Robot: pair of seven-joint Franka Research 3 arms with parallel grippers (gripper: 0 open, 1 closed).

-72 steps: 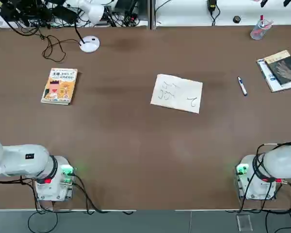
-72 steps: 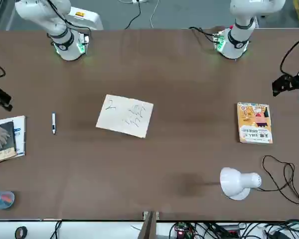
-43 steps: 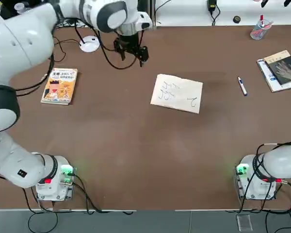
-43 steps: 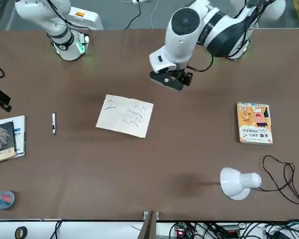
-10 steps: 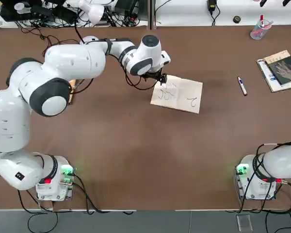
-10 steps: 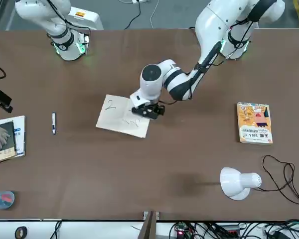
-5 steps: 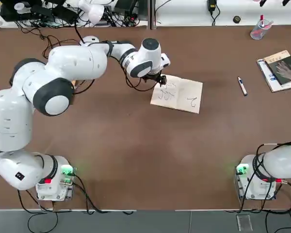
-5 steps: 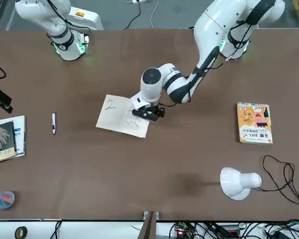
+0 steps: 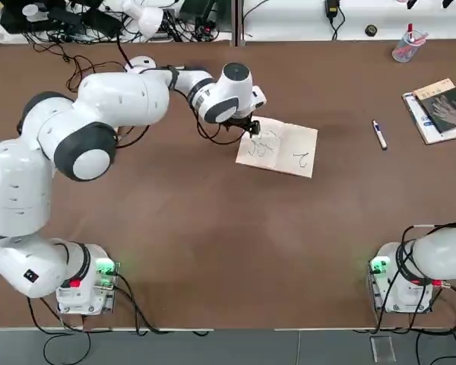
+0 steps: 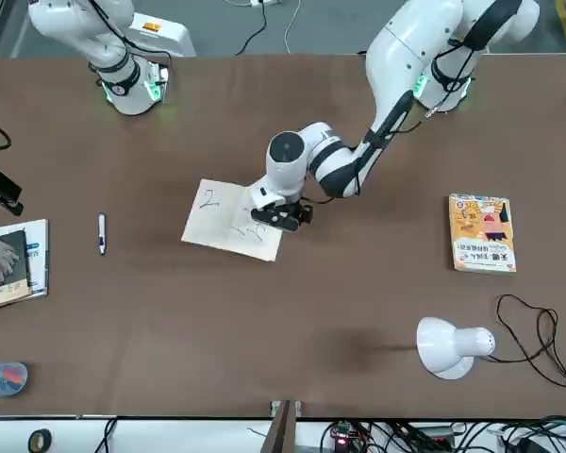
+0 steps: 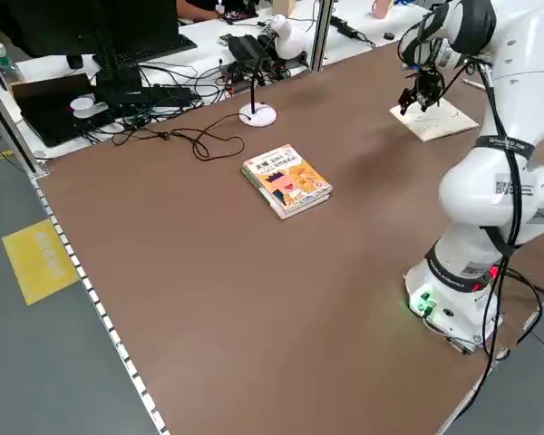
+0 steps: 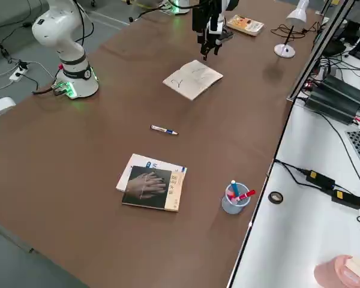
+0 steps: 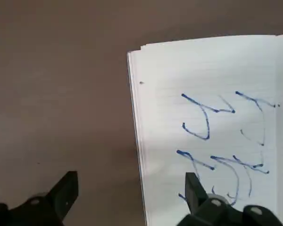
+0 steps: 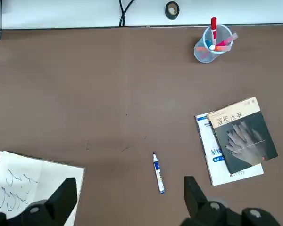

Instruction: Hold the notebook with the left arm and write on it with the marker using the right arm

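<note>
A brown table fills most of the top view. The white left arm spans the left half, from lower left to upper center. The right arm is at the lower right, parked.

The left gripper is open and empty, over the left edge of the notebook, which lies open above center with dark scribbles on both pages; whether they touch, I cannot tell. The right gripper, also open and empty, is at the left edge of the front view.

A dark-covered book overlaps white-blue papers at upper right. An orange-yellow book lies at right in the front view, above a white lamp.

A cup of pens stands at upper right. Smallest, the marker lies on the table between notebook and papers.
</note>
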